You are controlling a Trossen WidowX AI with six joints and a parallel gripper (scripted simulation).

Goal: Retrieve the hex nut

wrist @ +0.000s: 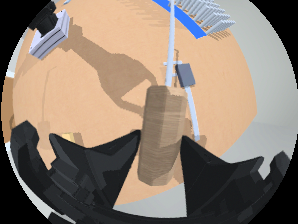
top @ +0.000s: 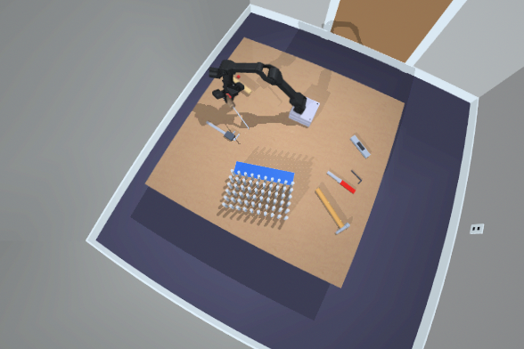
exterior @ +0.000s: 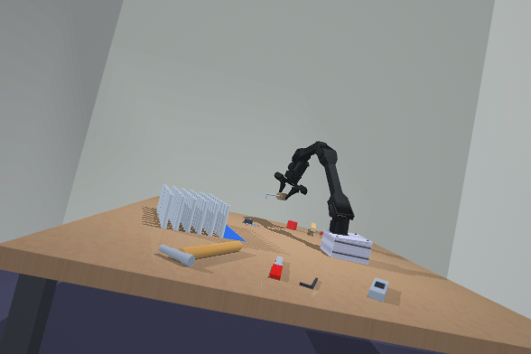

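My gripper [top: 229,97] [exterior: 285,195] [wrist: 160,138] is shut on the wooden handle of a hook tool [top: 230,102] [exterior: 282,196] [wrist: 162,117] and holds it above the table. Its thin metal shaft points away from the fingers, and a small bent tip shows in the exterior view. The metal spacers [top: 252,175] [exterior: 194,213] [wrist: 202,16] stand upright in rows. The blue taped strip [top: 267,169] [exterior: 233,234] [wrist: 195,31] lies along the front of the rows. The tool is outside the spacer field. I cannot make out the hex nut in any view.
A caliper-like tool [top: 229,135] [exterior: 248,221] [wrist: 185,75] lies below the held tool. A hammer [top: 329,206] [exterior: 212,250], red-handled tool [top: 347,186] [exterior: 276,270], hex key [exterior: 309,284] and grey device [top: 360,146] [exterior: 378,290] lie to the right of the field. A red block [exterior: 292,225] lies near the arm.
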